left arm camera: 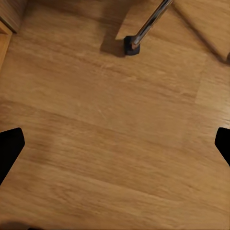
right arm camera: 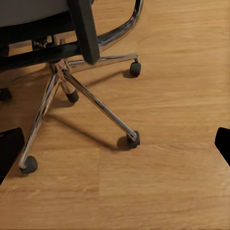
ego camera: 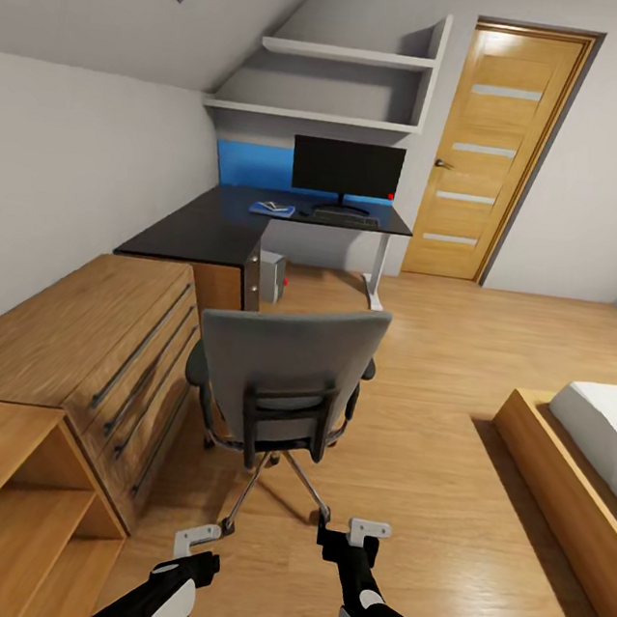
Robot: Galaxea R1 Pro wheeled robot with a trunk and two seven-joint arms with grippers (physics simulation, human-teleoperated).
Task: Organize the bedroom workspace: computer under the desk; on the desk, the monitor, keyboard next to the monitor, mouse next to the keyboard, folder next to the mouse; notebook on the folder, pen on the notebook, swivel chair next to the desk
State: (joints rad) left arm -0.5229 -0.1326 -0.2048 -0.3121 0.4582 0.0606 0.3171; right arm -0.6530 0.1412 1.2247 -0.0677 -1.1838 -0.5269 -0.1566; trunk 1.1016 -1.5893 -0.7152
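Observation:
The grey swivel chair (ego camera: pixel 285 374) stands mid-floor with its back toward me, a little short of the black L-shaped desk (ego camera: pixel 211 232). On the desk stand the monitor (ego camera: pixel 346 169) and, before it, the keyboard (ego camera: pixel 346 219). The small mouse (ego camera: pixel 303 213) and the blue folder (ego camera: pixel 272 209) lie to the left of the keyboard. Something small and pale lies on the folder, too small to name. The grey computer (ego camera: pixel 272 277) sits under the desk. Both grippers hang low behind the chair, open and empty: left gripper (ego camera: pixel 198 539) (left arm camera: pixel 115 148) over a chair castor (left arm camera: pixel 132 45), right gripper (ego camera: pixel 367 532) (right arm camera: pixel 115 148) facing the chrome base (right arm camera: pixel 91 98).
Light wooden drawers (ego camera: pixel 100 340) and an open shelf unit (ego camera: pixel 1 502) line the left wall close to the chair. A bed (ego camera: pixel 589 433) with a wooden frame fills the right. A wooden door (ego camera: pixel 495 148) and wall shelves (ego camera: pixel 328 82) are at the back. Bare floor lies between chair and bed.

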